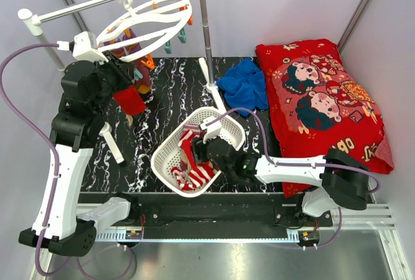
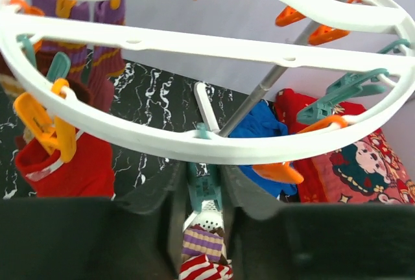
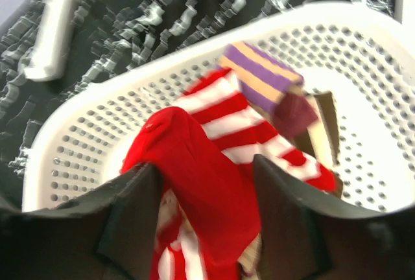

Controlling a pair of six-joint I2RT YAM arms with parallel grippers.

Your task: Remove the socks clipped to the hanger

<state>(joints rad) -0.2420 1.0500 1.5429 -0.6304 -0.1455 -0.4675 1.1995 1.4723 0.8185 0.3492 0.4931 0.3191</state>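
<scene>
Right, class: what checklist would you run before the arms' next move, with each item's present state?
1. Right end effector over the basket: ok.
2. Its jaws apart, red sock lying in the basket: ok.
3. Left end effector straddling the teal clip on the hanger: ok.
4. Left grip on that clip: cannot tell.
5. Hanger emptied: not ok; clipped red sock and maroon sock hang there.

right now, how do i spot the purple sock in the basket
Find the white perforated basket on the black marbled table. Inside, on the red-and-white striped sock, lies the purple sock. Only it has purple and tan bands with a maroon patch.
</scene>
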